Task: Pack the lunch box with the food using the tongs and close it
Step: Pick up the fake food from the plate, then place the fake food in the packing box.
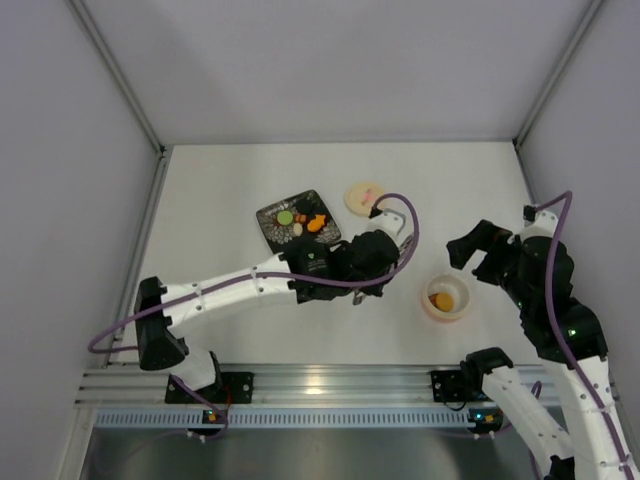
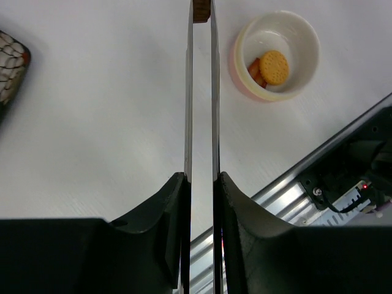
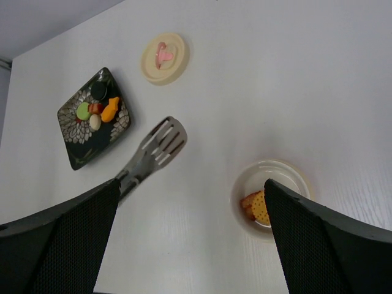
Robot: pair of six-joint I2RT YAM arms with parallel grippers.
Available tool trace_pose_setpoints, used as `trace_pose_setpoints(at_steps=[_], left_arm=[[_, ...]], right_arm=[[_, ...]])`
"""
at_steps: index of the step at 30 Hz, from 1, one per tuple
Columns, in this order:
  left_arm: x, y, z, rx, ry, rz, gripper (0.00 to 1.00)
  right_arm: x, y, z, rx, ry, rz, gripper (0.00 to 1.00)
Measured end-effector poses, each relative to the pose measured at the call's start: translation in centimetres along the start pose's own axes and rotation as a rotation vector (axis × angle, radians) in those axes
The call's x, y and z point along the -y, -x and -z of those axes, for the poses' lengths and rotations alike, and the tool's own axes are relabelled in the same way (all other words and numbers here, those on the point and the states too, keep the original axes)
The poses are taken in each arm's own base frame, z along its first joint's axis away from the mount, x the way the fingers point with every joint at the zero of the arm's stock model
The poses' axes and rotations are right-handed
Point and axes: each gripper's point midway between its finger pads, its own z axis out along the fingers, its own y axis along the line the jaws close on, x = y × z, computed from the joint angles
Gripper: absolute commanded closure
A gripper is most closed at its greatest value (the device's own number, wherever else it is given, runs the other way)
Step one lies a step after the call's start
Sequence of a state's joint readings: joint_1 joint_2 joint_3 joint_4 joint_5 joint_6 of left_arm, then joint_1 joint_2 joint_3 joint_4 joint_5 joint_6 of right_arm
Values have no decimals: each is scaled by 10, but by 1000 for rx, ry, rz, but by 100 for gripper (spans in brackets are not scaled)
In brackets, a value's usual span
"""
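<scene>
Left wrist: left claw (image 2: 201,179) clenched on tongs (image 2: 189,92) pinching brown food (image 2: 201,9); right claw (image 3: 193,187) spread wide.

- The top view looked steeply down on the whole table (image 1: 230,190).
- The left wrist view looked along the tongs (image 2: 201,92), close above the surface.
- The right wrist view looked from higher; all three shared the lunch box (image 2: 301,38).

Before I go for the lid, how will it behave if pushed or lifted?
The lid lies flat on the table, thin and low, so likely hard to pinch and apt to slide when pushed. It looks smooth and light, possibly slippery. Lying flat, it shouldn't roll.
</scene>
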State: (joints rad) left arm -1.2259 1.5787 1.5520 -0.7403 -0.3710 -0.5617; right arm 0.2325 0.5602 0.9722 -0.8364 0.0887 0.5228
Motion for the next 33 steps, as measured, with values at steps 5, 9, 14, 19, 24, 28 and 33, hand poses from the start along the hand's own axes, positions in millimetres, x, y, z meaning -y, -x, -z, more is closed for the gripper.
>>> trace_pose_setpoints(at_steps=[5, 9, 14, 19, 24, 28, 33], left_arm=[[34, -26, -16, -66, -73, -41, 83], [59, -35, -21, -85, -129, -62, 83], [87, -45, -25, -102, -189, -85, 80], [98, -54, -32, -122, -208, -96, 75], [101, -56, -35, -133, -215, -99, 69], [107, -52, -35, -126, -231, -96, 62], [109, -49, -34, -121, -241, -96, 58]], right_arm=[[4, 14, 7, 45, -35, 4, 1], [8, 19, 12, 66, -61, 3, 1], [13, 18, 14, 65, -80, 4, 1], [14, 18, 14, 67, -87, 4, 1], [14, 18, 15, 72, -88, 4, 1], [15, 18, 16, 73, -89, 4, 1], [16, 19, 16, 76, -95, 4, 1]])
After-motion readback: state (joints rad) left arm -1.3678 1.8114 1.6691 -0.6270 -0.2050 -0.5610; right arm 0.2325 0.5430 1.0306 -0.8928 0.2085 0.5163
